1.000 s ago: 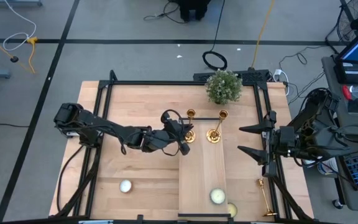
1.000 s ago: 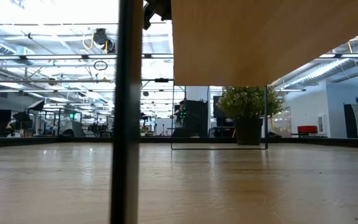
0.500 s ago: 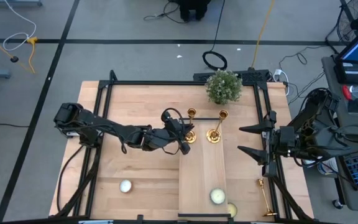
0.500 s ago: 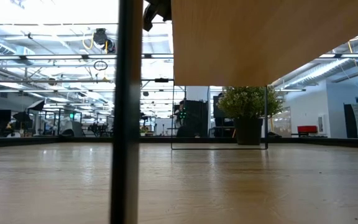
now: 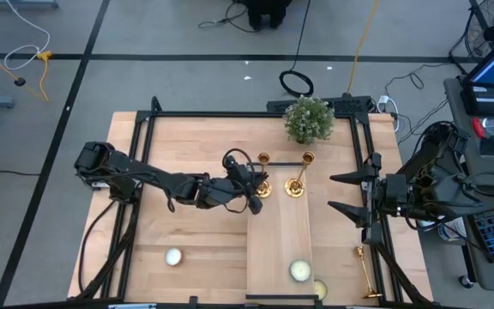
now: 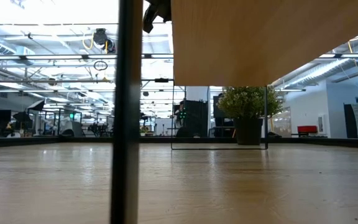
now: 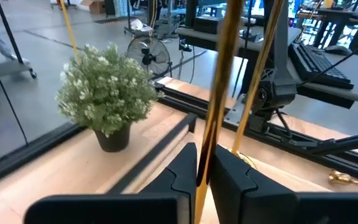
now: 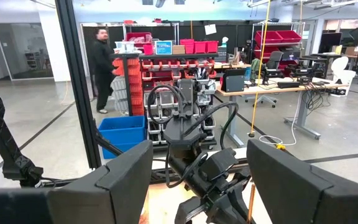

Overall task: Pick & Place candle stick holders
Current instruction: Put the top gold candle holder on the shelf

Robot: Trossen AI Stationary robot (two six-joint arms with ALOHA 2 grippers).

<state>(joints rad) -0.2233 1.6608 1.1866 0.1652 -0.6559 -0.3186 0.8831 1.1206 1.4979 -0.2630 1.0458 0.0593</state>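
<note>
One gold candle stick holder (image 5: pixel 262 172) stands upright at the far left of a raised wooden board (image 5: pixel 279 240), with my left gripper (image 5: pixel 256 184) shut on its stem; in the left wrist view the stem (image 7: pixel 219 74) rises between the two dark fingers. A second holder (image 5: pixel 298 176) stands on the board just to its right. A third holder (image 5: pixel 366 273) lies on its side by the table's near right corner. My right gripper (image 5: pixel 340 194) hangs open above the table's right edge, holding nothing (image 8: pixel 199 171). My left gripper pinches the holder's thin stem (image 7: pixel 202 163), low down, between its two fingers (image 7: pixel 185 171). The fingers come nearly level from the table's left side and lie across the stem. The holder is upright; the fingers hide its base in the wrist view.
A potted plant (image 5: pixel 308 118) stands at the far edge behind the board. Round pale candles sit near the front: one on the table's left (image 5: pixel 173 256), one on the board (image 5: pixel 299 271), one beside it (image 5: pixel 320 288). A black frame (image 5: pixel 230 114) rims the table.
</note>
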